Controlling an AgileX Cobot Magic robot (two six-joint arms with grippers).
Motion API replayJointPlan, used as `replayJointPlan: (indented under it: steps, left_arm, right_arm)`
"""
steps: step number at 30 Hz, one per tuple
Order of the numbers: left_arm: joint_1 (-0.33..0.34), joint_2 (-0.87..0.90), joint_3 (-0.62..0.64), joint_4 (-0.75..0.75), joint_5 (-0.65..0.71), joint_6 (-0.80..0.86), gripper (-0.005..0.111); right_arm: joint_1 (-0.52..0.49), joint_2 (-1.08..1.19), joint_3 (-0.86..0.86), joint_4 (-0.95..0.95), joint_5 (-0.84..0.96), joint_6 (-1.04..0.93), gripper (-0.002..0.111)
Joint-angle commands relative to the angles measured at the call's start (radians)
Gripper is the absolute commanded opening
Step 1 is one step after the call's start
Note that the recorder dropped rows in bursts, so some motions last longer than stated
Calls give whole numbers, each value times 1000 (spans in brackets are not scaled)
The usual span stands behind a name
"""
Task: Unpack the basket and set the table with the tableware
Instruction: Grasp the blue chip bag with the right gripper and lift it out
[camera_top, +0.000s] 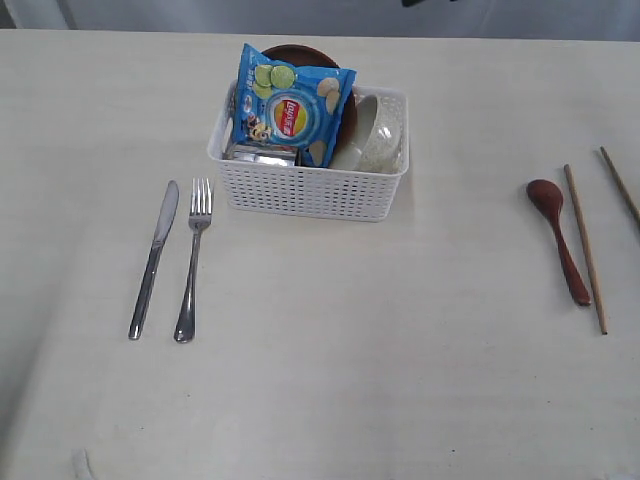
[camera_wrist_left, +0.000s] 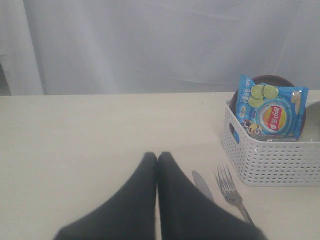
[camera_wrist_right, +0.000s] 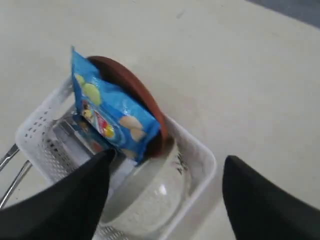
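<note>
The setting is part done. The knife (camera_top: 153, 258) and fork (camera_top: 192, 258) lie side by side on the bench (camera_top: 350, 380) at centre left of the exterior view, and the wooden spoon (camera_top: 560, 238) and chopsticks (camera_top: 586, 248) lie at the right edge. Left in the white lattice basket (camera_top: 308, 190), upper centre, are the brown plate (camera_top: 300, 54) on edge, the tilted off-white bowl (camera_top: 378, 135) and what may be a steel cup (camera_top: 262, 154), mostly hidden by the blue chip bag (camera_top: 290, 105). The left gripper (camera_wrist_left: 157, 156) has its jaws pressed together, empty. The right gripper (camera_wrist_right: 167, 162) has its jaws wide, with nothing between them.

The bench (camera_top: 320, 390) carries the basket (camera_top: 310, 190) at far centre, knife (camera_top: 153, 258) and fork (camera_top: 193, 262) side by side on the left, spoon (camera_top: 560, 240) and chopsticks (camera_top: 586, 250) on the right.
</note>
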Motion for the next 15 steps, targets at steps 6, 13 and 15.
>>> replayJointPlan:
  steps: [6, 13, 15]
  left_arm:
    - [-1, -4, 3, -3, -12, 0, 0]
    - [-1, -4, 3, -3, -12, 0, 0]
    - [-1, -4, 3, -3, -12, 0, 0]
  right_arm:
    - [178, 14, -25, -73, -221, -44, 65]
    - [241, 115, -25, -85, -213, -48, 65]
    - [255, 146, -25, -85, -228, -48, 65]
